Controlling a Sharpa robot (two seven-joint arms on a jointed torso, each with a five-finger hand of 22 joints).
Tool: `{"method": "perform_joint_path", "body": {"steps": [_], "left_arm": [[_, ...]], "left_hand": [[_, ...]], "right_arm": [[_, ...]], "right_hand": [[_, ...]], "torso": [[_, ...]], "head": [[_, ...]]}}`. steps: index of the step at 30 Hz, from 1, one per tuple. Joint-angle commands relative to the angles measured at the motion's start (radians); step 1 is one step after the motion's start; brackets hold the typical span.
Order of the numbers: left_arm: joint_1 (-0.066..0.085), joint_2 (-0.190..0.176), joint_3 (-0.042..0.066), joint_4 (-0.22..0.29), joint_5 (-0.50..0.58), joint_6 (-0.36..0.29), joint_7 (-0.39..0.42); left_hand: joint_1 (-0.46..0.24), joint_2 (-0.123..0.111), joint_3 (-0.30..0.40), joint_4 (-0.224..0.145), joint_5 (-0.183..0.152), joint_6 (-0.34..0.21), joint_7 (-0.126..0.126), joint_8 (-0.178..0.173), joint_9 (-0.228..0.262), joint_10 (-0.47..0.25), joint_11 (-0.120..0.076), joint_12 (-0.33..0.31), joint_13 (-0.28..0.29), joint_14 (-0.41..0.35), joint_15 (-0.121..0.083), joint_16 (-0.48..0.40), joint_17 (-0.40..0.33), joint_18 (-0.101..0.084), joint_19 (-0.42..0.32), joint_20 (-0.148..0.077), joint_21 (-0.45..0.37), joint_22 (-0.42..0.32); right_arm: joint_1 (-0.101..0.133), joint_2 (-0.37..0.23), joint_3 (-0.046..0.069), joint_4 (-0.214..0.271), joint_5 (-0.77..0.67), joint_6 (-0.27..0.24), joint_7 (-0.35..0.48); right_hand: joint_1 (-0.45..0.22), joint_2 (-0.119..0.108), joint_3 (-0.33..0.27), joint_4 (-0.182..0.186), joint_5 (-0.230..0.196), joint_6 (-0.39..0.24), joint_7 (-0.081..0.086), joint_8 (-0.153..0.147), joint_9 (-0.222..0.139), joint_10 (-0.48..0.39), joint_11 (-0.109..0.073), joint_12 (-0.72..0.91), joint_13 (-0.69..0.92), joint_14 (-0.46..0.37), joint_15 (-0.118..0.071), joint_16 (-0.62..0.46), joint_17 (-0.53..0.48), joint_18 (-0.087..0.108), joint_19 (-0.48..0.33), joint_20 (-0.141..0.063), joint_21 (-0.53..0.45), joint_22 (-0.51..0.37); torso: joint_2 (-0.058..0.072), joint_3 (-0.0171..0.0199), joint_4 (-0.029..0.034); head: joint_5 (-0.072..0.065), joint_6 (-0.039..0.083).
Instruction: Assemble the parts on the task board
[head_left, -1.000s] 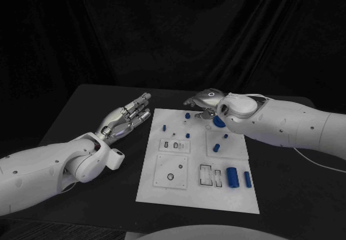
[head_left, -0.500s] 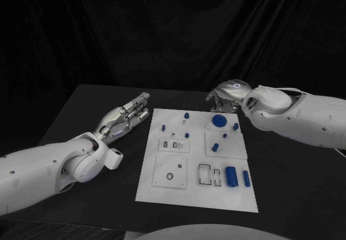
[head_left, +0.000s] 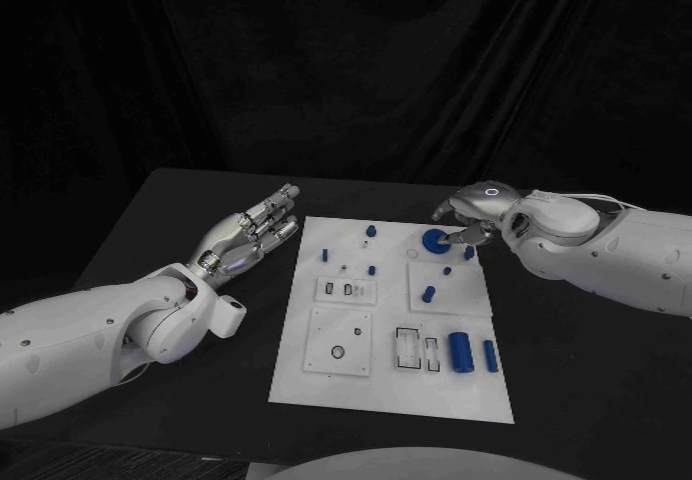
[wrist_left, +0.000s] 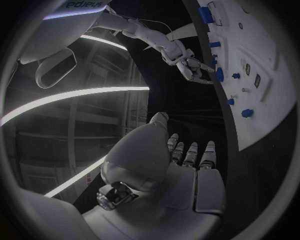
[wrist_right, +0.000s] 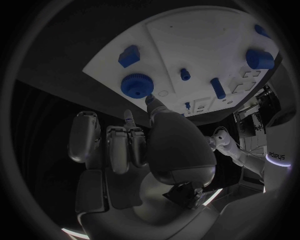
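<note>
Step in hand, as I judge it: reaching to grasp the round blue knurled part (head_left: 434, 238) at the far end of the task board (head_left: 392, 385). In the head view the part sits on the board near its far right corner, and my right hand (head_left: 472, 212) hovers just beside it, fingertips pointing down toward its rim. From the right wrist view the part (wrist_right: 137, 86) lies just beyond the fingertips (wrist_right: 130, 119); I see a small gap, so I read the right hand as not yet closed on it, fingers loosely apart and holding nothing. Whether a fingertip brushes the part's edge I cannot tell.

Other blue parts: a long cylinder (head_left: 462, 351) with a thinner one (head_left: 489, 356) beside it at the near right of the board, a short peg (head_left: 428, 294) mid-board, several small pegs near the far left. Most look unseated, so the task is early.

Next move, my estimate: close the fingers on the knurled part to grasp it. Later reaches call for a fine pinch, since the small pegs stand close together.

Left hand (head_left: 255, 230): open, palm facing inward, fingers straight and together, resting off the board's far left edge above the tabletop (head_left: 173, 215), holding nothing.
</note>
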Motion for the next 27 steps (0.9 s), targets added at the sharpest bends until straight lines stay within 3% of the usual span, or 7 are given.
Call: {"method": "perform_joint_path", "body": {"steps": [1, 6, 14, 23, 27], "left_arm": [[-0.002, 0.003, 0.001, 0.0, -0.001, 0.013, 0.048], [-0.002, 0.003, 0.001, -0.001, -0.001, 0.014, 0.047], [-0.002, 0.003, 0.001, -0.001, -0.001, 0.017, 0.044], [-0.002, 0.005, 0.001, -0.002, -0.001, 0.02, 0.042], [-0.002, 0.005, 0.001, -0.003, -0.001, 0.022, 0.041]], "left_hand": [[0.007, 0.001, 0.009, 0.0, 0.004, 0.002, 0.002, 0.003, 0.0, 0.001, 0.005, -0.007, -0.001, 0.0, 0.011, -0.004, -0.001, 0.01, 0.001, 0.008, 0.005, 0.001], [0.007, 0.001, 0.011, -0.001, 0.004, 0.001, 0.002, 0.003, 0.0, 0.001, 0.006, -0.007, -0.001, 0.0, 0.015, -0.004, -0.001, 0.01, 0.002, 0.01, 0.006, 0.002], [0.006, 0.0, 0.014, -0.002, 0.004, 0.001, 0.002, 0.003, 0.0, 0.001, 0.007, -0.007, -0.001, 0.0, 0.02, -0.004, -0.001, 0.01, 0.004, 0.013, 0.007, 0.003], [0.005, -0.001, 0.017, -0.004, 0.004, 0.0, 0.003, 0.003, 0.0, 0.001, 0.009, -0.007, -0.001, 0.0, 0.025, -0.004, -0.001, 0.01, 0.005, 0.018, 0.009, 0.003], [0.004, -0.001, 0.018, -0.004, 0.004, 0.0, 0.003, 0.002, 0.0, 0.001, 0.009, -0.007, -0.001, 0.0, 0.027, -0.004, -0.001, 0.01, 0.006, 0.02, 0.009, 0.004]], "right_arm": [[-0.006, -0.001, 0.001, -0.006, -0.007, 0.015, -0.032], [-0.01, 0.002, 0.001, -0.014, -0.007, 0.015, -0.032], [-0.016, 0.008, 0.001, -0.026, -0.007, 0.032, -0.03], [-0.026, 0.02, 0.001, -0.042, -0.007, 0.023, -0.02], [-0.032, 0.026, 0.001, -0.046, -0.007, 0.016, -0.015]], "right_hand": [[-0.014, -0.001, -0.008, 0.001, 0.006, 0.004, 0.003, 0.001, 0.004, 0.109, 0.0, 0.002, 0.263, 0.103, -0.007, 0.003, 0.263, -0.019, 0.015, 0.0, 0.021, 0.083], [-0.017, 0.005, -0.008, 0.004, 0.011, 0.001, 0.008, -0.002, 0.003, 0.109, 0.004, 0.002, 0.263, 0.103, -0.006, 0.003, 0.263, -0.017, 0.011, 0.001, 0.016, 0.081], [-0.008, 0.014, 0.001, -0.006, 0.067, 0.025, 0.008, 0.005, 0.002, 0.109, 0.005, 0.002, 0.263, 0.103, -0.005, 0.003, 0.263, -0.015, 0.003, 0.003, 0.005, 0.081], [-0.007, 0.013, 0.003, -0.01, 0.064, 0.058, 0.007, 0.014, 0.007, 0.109, 0.004, 0.002, 0.263, 0.103, -0.005, 0.003, 0.263, -0.014, 0.0, 0.003, 0.001, 0.082], [-0.007, 0.011, 0.002, -0.012, 0.033, 0.075, 0.005, 0.015, 0.01, 0.109, 0.002, 0.002, 0.263, 0.103, -0.006, 0.003, 0.263, -0.014, 0.001, 0.002, 0.001, 0.085]], "torso": [[0.0, 0.0015, -0.0016], [0.0, 0.0019, -0.0009], [0.0, 0.0004, 0.0027], [-0.001, -0.0002, 0.0036], [-0.001, -0.0009, 0.004]], "head": [[0.0, -0.005], [-0.001, -0.008], [-0.006, -0.008], [-0.007, -0.009], [-0.007, -0.013]]}}
